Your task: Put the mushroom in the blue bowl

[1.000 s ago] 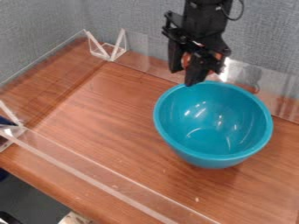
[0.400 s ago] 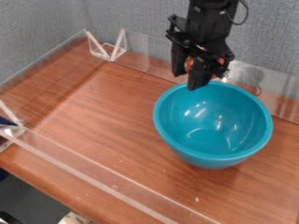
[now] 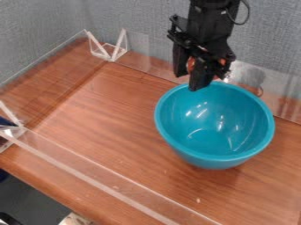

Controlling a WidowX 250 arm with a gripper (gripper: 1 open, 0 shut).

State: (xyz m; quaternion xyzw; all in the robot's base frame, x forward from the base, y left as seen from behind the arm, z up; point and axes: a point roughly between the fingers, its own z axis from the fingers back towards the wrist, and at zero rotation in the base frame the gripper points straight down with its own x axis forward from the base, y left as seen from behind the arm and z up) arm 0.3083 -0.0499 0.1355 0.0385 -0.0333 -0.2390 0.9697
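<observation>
The blue bowl [image 3: 216, 132], large and glossy teal, stands on the wooden table at the right. My gripper [image 3: 198, 81] points straight down, its tips just above the bowl's far left rim. It is shut, and a small reddish-brown piece that looks like the mushroom [image 3: 193, 63] shows between its dark fingers. The mushroom's stem is hidden by the fingers. The inside of the bowl holds nothing that I can see.
A low clear plastic wall [image 3: 83, 163] runs along the table's front and left edges. White triangular brackets stand at the back left [image 3: 112, 46] and at the left edge [image 3: 10, 123]. A small dark reflection shows behind the bowl.
</observation>
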